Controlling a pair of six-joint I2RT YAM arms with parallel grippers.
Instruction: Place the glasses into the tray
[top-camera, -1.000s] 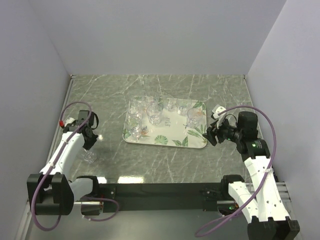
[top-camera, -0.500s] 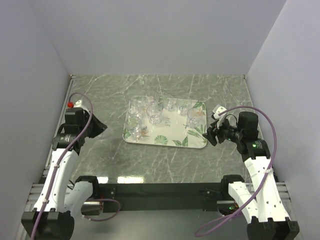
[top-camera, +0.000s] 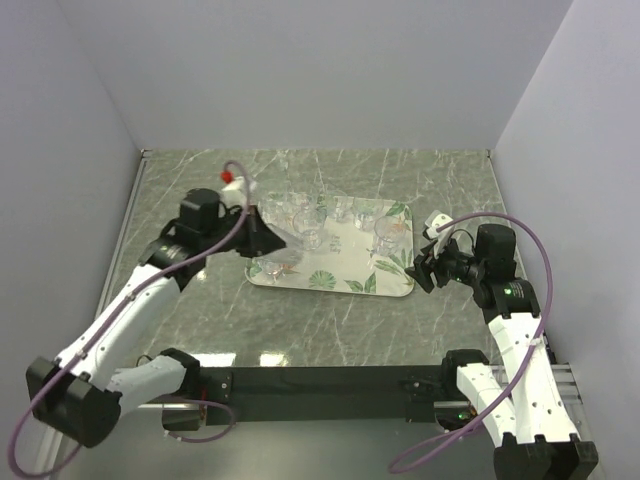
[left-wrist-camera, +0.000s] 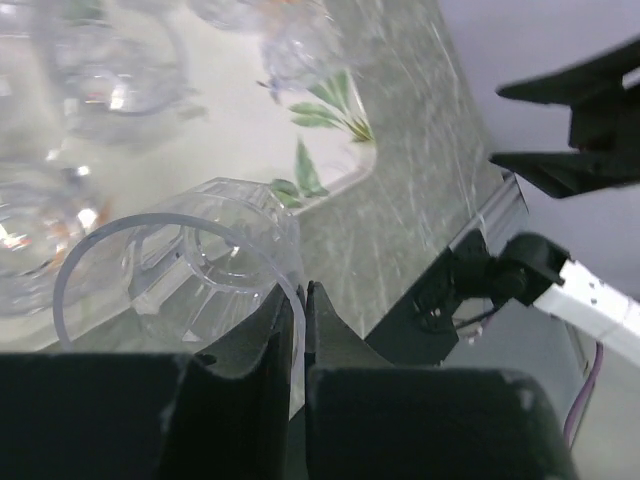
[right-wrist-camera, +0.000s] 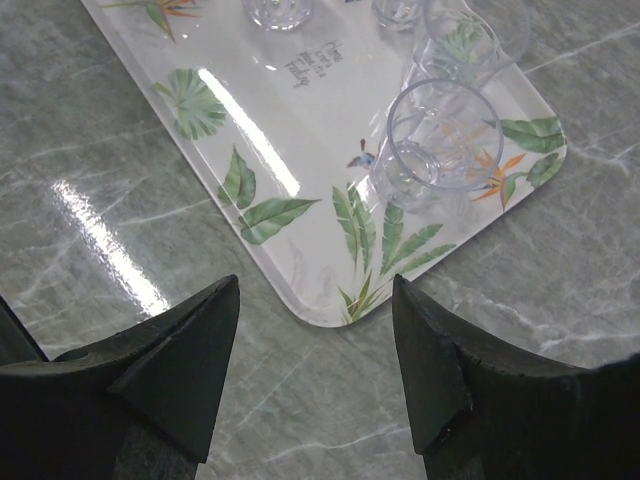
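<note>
The tray (top-camera: 340, 268), cream with green leaves, lies mid-table and holds several clear glasses (top-camera: 308, 225). My left gripper (top-camera: 268, 240) hangs over the tray's left part, shut on the rim of one clear glass (left-wrist-camera: 190, 260), with one finger inside and one outside; the gripper (left-wrist-camera: 300, 295) holds the glass tilted above the tray (left-wrist-camera: 230, 130). My right gripper (top-camera: 418, 270) is open and empty over bare table just off the tray's near right corner (right-wrist-camera: 330, 300). In the right wrist view the gripper (right-wrist-camera: 315, 290) faces a glass (right-wrist-camera: 445, 140) standing on the tray.
The marble table (top-camera: 330, 330) is walled on the left, back and right. A black rail (top-camera: 320, 385) runs along the near edge between the arm bases.
My left arm has lifted the glass from the table at the far left and carried it right, over the tray's left part. The right arm has not moved.
</note>
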